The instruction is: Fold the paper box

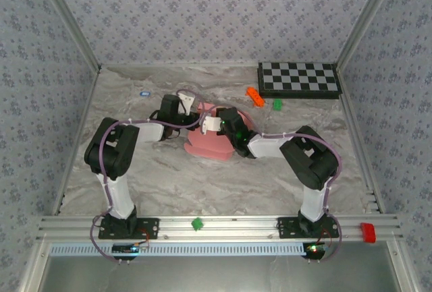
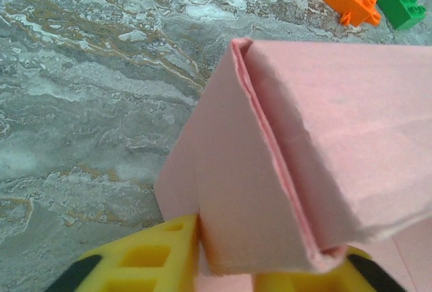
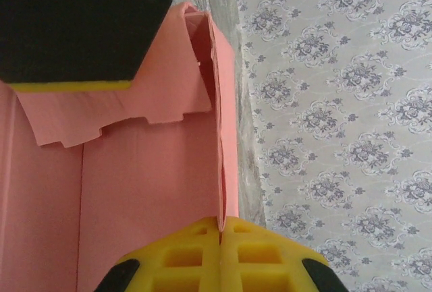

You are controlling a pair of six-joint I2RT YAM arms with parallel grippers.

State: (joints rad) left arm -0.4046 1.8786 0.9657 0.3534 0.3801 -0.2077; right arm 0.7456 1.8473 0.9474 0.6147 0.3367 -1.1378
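Nearest me runs the metal rail (image 1: 236, 223) with both arm bases bolted to it, a small green piece (image 1: 197, 224) between them and a red one (image 1: 367, 232) at its right end. On the left the marble table (image 1: 162, 184) lies bare up to the wall, save for a tiny blue thing (image 1: 144, 94) I can't make out. The left gripper (image 1: 193, 114) reaches in toward the middle; in its wrist view the yellow fingers (image 2: 148, 258) close on a raised, doubled-over wall of the paper box (image 2: 317, 137), whose creased edge climbs away from them toward the far side. From above the paper box (image 1: 209, 147) lies near the table's centre, its base flat, and what shows of it seems longer left to right, tilting a little toward the near right; both grippers cover so much that I can't tell its full outline. The right gripper (image 1: 214, 125) comes in from the other side, and its wrist view has the two pads (image 3: 196, 251) pressed together with a thin upright pink wall pinched in the seam; a dark blurred shape hides that view's upper left. Beyond, to the right, an orange block (image 1: 254, 96) and a green block (image 1: 277, 104) lie apart from the box, with a checkerboard (image 1: 299, 79) in the far right corner. Open marble spreads in front of the box.
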